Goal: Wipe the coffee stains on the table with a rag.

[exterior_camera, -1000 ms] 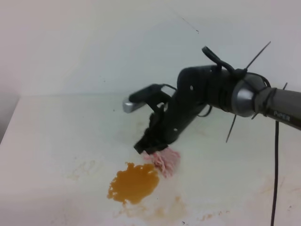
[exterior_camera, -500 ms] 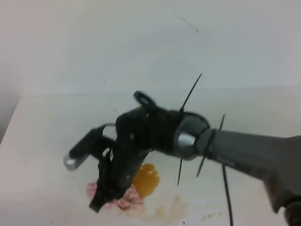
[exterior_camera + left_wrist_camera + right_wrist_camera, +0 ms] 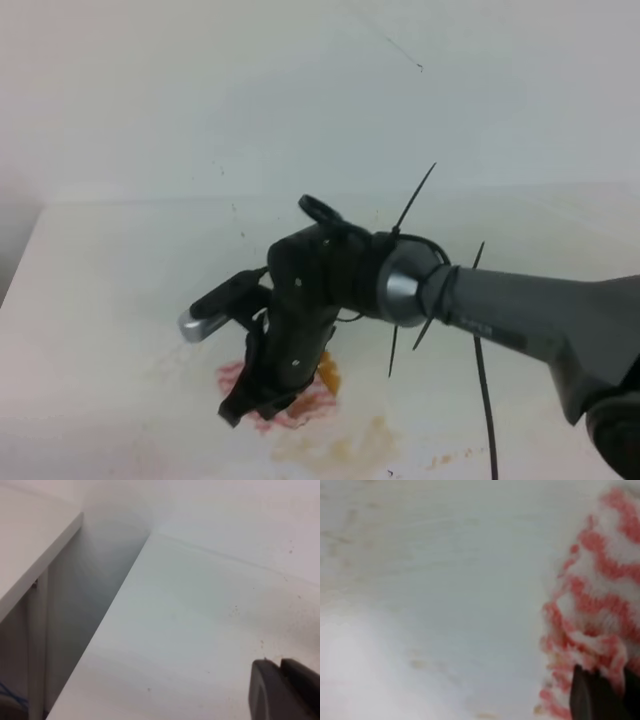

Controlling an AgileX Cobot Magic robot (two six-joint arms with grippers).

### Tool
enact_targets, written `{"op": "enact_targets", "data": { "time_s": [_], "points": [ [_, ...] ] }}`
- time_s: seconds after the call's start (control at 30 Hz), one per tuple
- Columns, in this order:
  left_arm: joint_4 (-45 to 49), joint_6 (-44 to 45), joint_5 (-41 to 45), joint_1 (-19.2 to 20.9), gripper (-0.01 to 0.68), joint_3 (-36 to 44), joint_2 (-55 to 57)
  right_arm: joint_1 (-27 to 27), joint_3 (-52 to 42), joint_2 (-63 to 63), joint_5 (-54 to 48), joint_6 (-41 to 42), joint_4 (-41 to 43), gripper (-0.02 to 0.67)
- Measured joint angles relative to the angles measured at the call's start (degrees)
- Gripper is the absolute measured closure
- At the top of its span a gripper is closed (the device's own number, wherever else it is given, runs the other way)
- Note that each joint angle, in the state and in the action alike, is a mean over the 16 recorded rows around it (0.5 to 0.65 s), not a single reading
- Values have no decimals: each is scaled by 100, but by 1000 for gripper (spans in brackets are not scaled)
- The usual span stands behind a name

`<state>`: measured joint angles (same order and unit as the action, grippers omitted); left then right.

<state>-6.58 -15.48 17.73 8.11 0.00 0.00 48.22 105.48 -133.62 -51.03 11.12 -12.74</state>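
Right end effector (image 3: 243,405) is closed on the soft, limp red-and-white striped rag (image 3: 300,408), lower centre; bunched fold grips best.

Soft, even light washes the white counter (image 3: 100,270) nearly to overexposure, with no hard shadows or glare. The high view is grainy and slightly smeared. The right wrist view is badly out of focus, the rag (image 3: 600,605) at 3 o'clock fuzzy. The left wrist view dims toward 9 o'clock.
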Motion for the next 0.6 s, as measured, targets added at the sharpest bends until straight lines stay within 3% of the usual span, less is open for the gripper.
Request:
{"op": "enact_targets", "data": {
  "time_s": [0.6],
  "points": [
    [0,0,0,0,676,0,0,-504,-26,203,-42,-28,368,624]
  ]
}}
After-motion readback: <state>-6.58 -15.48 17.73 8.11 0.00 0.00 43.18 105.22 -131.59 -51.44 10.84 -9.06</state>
